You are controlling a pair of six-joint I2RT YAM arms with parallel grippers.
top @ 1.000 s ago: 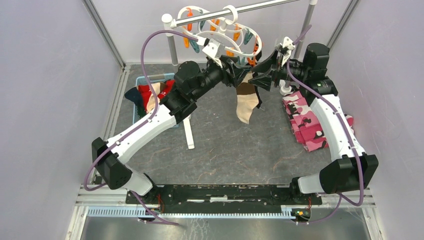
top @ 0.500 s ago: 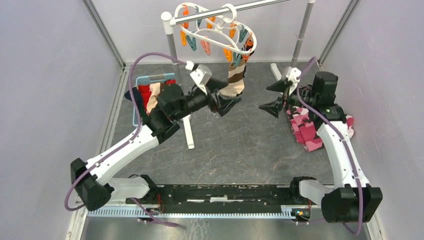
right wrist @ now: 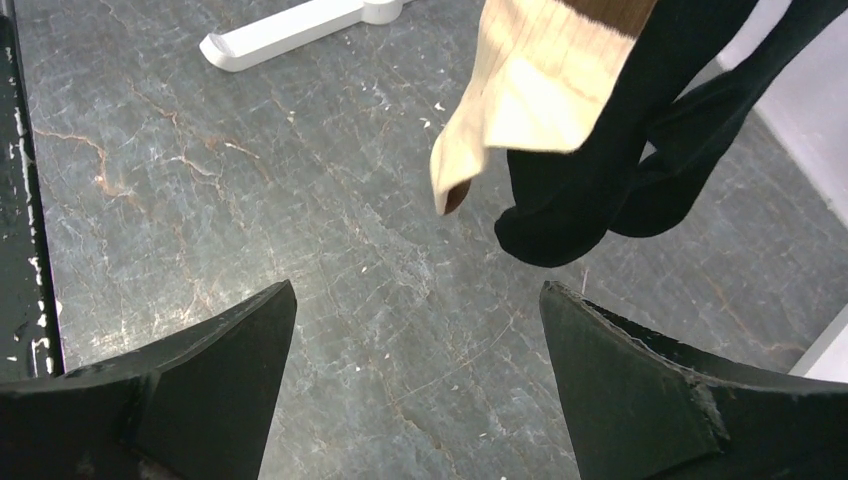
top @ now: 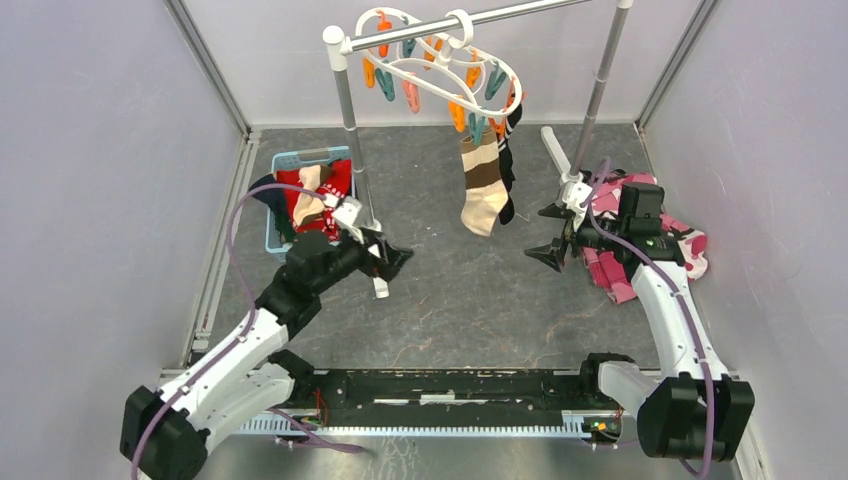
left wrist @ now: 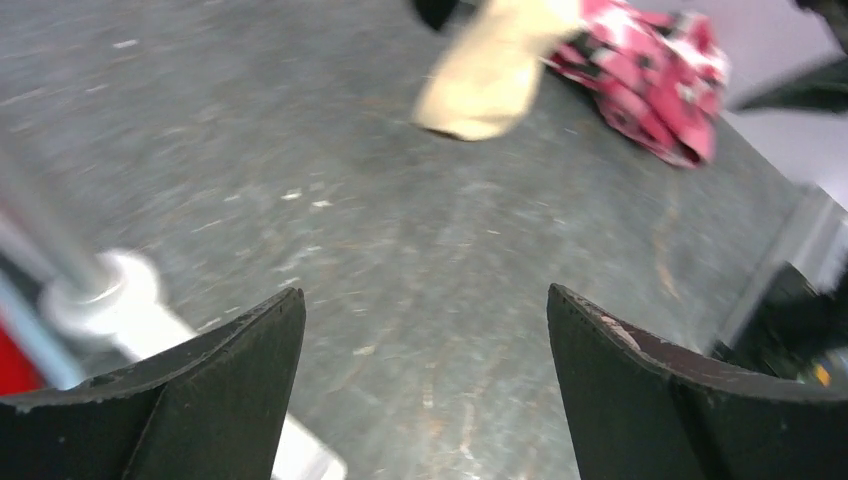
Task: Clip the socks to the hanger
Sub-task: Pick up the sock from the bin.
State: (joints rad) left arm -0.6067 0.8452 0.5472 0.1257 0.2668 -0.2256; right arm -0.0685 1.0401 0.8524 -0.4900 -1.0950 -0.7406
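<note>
The white clip hanger (top: 440, 62) hangs from the metal pole with orange and teal pins. A beige and brown striped sock (top: 482, 185) and a dark sock (top: 508, 160) hang clipped below it; both also show in the right wrist view, the beige one (right wrist: 530, 95) and the dark one (right wrist: 620, 170). More socks, red and beige (top: 310, 190), lie in the blue basket (top: 275, 228). My left gripper (top: 395, 258) is open and empty, low beside the rack foot. My right gripper (top: 552, 232) is open and empty, right of the hanging socks.
The silver rack has two posts (top: 348, 110) and white feet (top: 378, 278) on the grey floor. A pink camouflage cloth (top: 625, 255) lies at the right under my right arm. Walls close in on three sides.
Both arms have drawn back and down from the hanger. The left gripper let go of the striped sock, which now hangs straight from a clip. The hanger still hangs tilted.
</note>
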